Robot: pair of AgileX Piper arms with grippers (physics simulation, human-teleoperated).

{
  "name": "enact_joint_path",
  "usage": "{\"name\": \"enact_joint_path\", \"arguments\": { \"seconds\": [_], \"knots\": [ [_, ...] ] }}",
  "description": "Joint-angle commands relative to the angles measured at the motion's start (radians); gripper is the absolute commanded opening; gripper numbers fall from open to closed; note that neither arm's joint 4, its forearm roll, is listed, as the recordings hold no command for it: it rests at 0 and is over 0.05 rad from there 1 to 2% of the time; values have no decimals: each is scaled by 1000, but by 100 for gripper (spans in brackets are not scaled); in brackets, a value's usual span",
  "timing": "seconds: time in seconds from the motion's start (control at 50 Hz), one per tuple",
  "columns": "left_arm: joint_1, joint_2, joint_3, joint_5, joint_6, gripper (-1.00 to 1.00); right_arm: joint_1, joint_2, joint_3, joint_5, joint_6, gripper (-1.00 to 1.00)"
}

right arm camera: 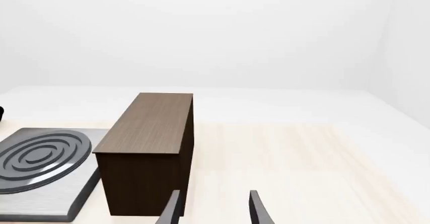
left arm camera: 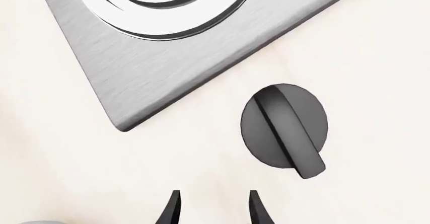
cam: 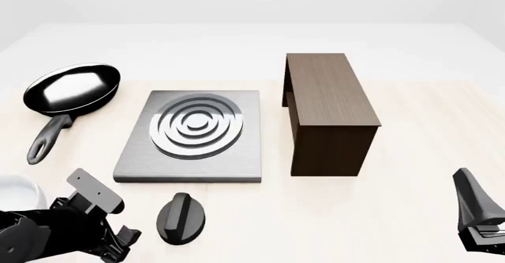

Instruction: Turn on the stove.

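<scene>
— Where do we stand with the stove?

— It lies flat toward the middle of the table, left of the cabinet, its burner rings bare. Its knob sits apart from it, near the table's front edge, just before the slab's front edge. The pan is off toward the far left corner and plays no part.

— And our arms?

— Our left gripper is low at the front left corner, just left of the knob. In the left wrist view its fingers stand parted with nothing between them, and the knob lies ahead and a little to one side, not yet touched. Our right gripper waits near the front right corner, also parted and empty, looking past the cabinet.

— So which step are we in?

— The approach, we judge; nothing is gripped. Next we'd need to shift the left gripper across until the ridge sits between the fingers, line the fingers up with its slant, close on it, then twist.
</scene>
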Motion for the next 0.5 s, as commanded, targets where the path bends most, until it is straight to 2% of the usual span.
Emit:
{"name": "enact_joint_path", "arguments": {
  "seconds": [0.02,0.5],
  "knots": [
    [-35,-18,-2,18,-13,100,-1,-2,1,0,1,100],
    [-70,34,-35,12,-45,100,-1,-2,1,0,1,100]
  ]
}}
